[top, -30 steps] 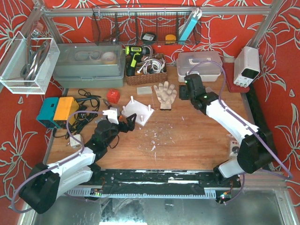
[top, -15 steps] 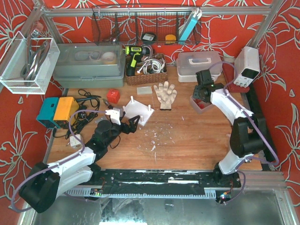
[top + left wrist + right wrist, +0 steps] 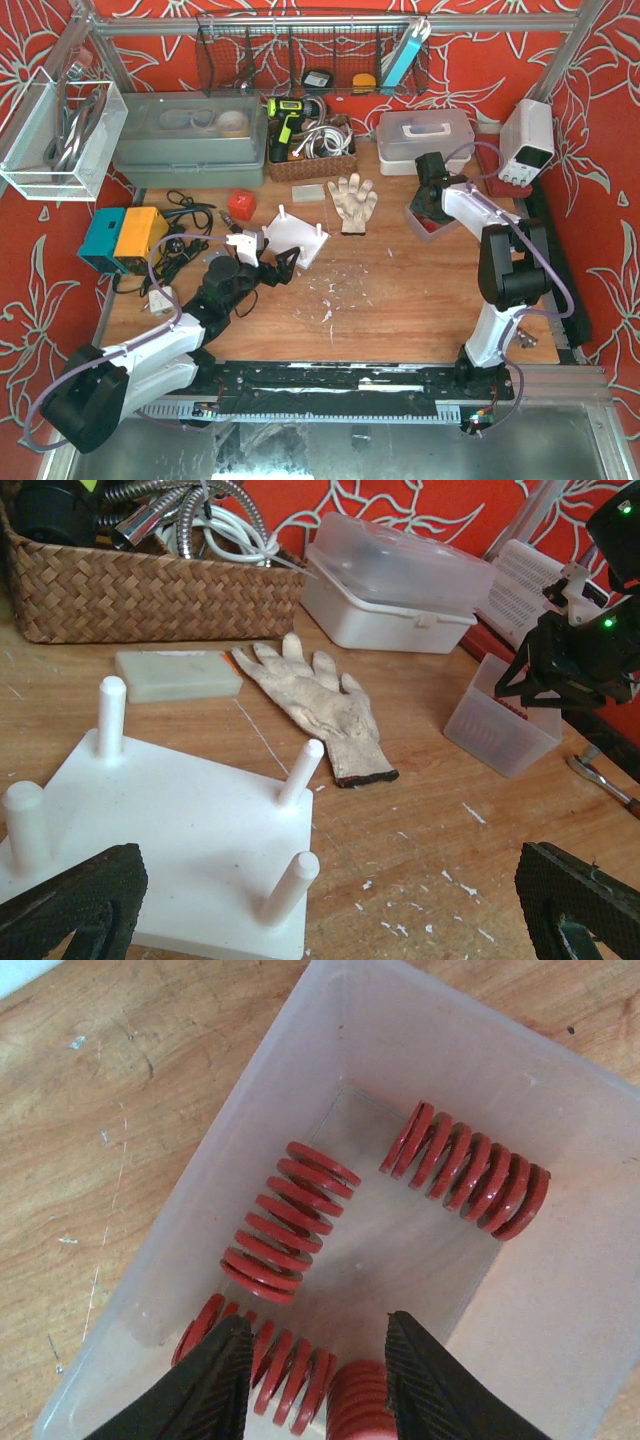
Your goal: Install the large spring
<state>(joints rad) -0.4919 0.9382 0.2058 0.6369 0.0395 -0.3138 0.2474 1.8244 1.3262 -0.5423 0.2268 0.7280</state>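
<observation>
Several large red springs lie in a translucent bin (image 3: 400, 1250): one in the middle (image 3: 285, 1222), one at the upper right (image 3: 465, 1170), and two at the bottom edge (image 3: 270, 1375). My right gripper (image 3: 320, 1385) is open and hangs just above the bin, with the two lower springs between its fingers. In the top view it (image 3: 432, 192) is over the bin (image 3: 428, 222) at the back right. The white plate (image 3: 170, 830) with four upright pegs lies in front of my open, empty left gripper (image 3: 325, 910). The plate also shows in the top view (image 3: 295, 235), beside the left gripper (image 3: 268, 265).
A work glove (image 3: 352, 200) lies between the plate and the bin. A white lidded box (image 3: 425, 135), a wicker basket (image 3: 312, 160) and a power supply (image 3: 527, 140) stand along the back. A red cube (image 3: 240, 205) and cables lie at the left.
My right arm has moved a little to the right and toward the front and come down over the bin of springs. The left arm and the plate have not moved.
</observation>
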